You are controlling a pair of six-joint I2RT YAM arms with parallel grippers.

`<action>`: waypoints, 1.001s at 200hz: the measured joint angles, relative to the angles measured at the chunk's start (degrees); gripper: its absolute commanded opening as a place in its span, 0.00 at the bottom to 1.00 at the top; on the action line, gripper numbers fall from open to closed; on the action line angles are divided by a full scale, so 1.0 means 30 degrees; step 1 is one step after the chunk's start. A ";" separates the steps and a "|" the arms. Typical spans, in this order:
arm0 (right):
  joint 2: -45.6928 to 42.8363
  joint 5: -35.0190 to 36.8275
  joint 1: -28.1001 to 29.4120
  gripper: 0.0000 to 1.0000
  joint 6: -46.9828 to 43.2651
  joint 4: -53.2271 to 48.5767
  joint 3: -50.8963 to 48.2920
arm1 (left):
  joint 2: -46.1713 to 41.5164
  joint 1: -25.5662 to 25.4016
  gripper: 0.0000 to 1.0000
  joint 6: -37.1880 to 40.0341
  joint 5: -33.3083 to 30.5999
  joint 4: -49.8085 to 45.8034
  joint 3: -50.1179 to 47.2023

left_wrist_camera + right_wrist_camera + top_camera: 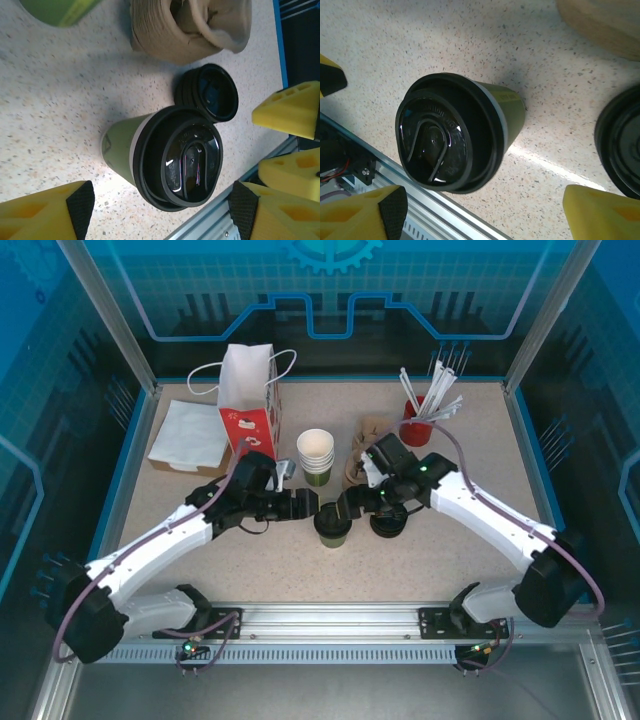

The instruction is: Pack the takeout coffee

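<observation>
- The left end effector (161, 207) is open; its yellow fingers (45, 215) stand wide on either side of the takeout coffee (170, 160) and do not touch it.
- The right end effector (482, 215) is also open, with speckled bench (300, 570) showing between each finger and the takeout coffee.
- From above, the two end effectors close in on the takeout coffee from its left and its right, so there is little room on those sides.
- The takeout coffee stands upright: a green wall, a thin white band under the rim, and a glossy black lid (435, 145) seated on top.
- A stack of black lids (390, 521) sits just right of the takeout coffee, apart from it.
- A cardboard carrier (362, 455) and a stack of lidless cups (316, 455) stand behind the takeout coffee.
- A metal rail (330, 618) marks the bench's near edge in front of the takeout coffee, with bare surface between them.
- A paper bag (248, 400) and napkins (190, 437) lie well behind and left of the takeout coffee.
</observation>
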 measured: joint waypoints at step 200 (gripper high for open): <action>0.2470 0.0780 0.0313 0.60 0.0124 -0.0168 0.0699 | 0.3191 0.0000 0.64 -0.0204 0.1362 0.0466 0.0029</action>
